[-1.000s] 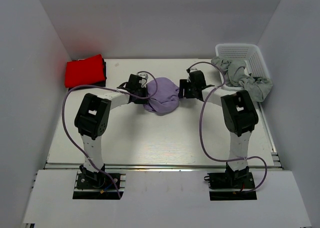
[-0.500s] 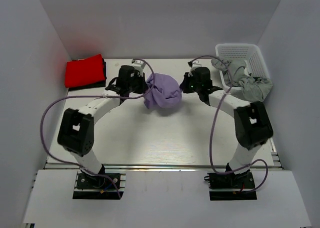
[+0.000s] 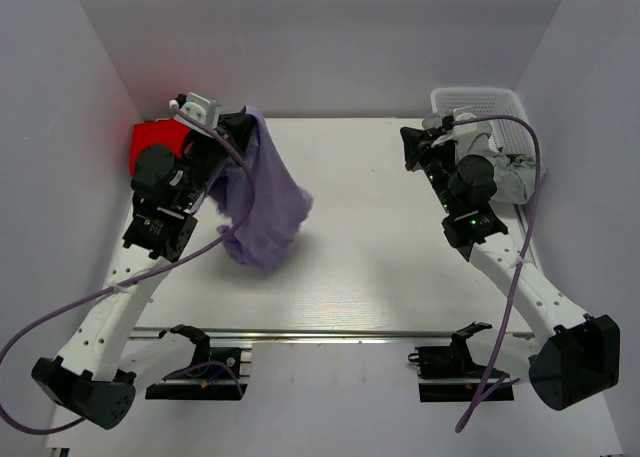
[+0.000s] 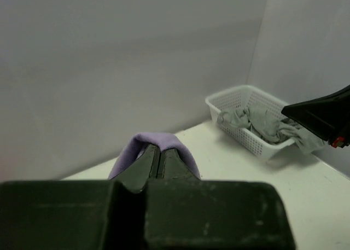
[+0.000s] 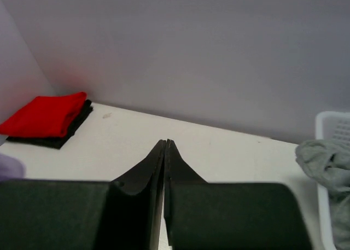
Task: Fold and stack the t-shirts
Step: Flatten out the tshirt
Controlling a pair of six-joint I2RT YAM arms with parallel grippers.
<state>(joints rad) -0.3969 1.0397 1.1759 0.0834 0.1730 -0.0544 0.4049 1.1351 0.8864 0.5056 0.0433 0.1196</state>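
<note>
The red t-shirt (image 5: 46,114) lies folded into a neat rectangle in the far left corner of the table (image 3: 380,237), resting on a flat dark cloth (image 5: 60,139), so that part of the job looks finished and the pile there is ready to take another layer. The lavender t-shirt (image 3: 262,202) is far from folded: it hangs in a loose, crumpled drape from the left gripper (image 3: 243,120), which is raised over the far left of the table just beside the red one, its jaws pinched on a bunched edge of the fabric, as the left wrist view confirms. The lower end of the cloth reaches toward the table on the near side of that arm; whether it touches the surface cannot be told. The right gripper (image 3: 408,147) is up over the far right, well apart from the lavender cloth, with its jaws pressed together and nothing between them. Behind it, the white basket (image 3: 478,99) in the far right corner holds a rumpled grey garment (image 3: 512,175) spilling over its near rim. By my reading roughly the first half is done: the lavender shirt must be spread flat, folded and set on the red one, and the grey piece may be waiting too.
</note>
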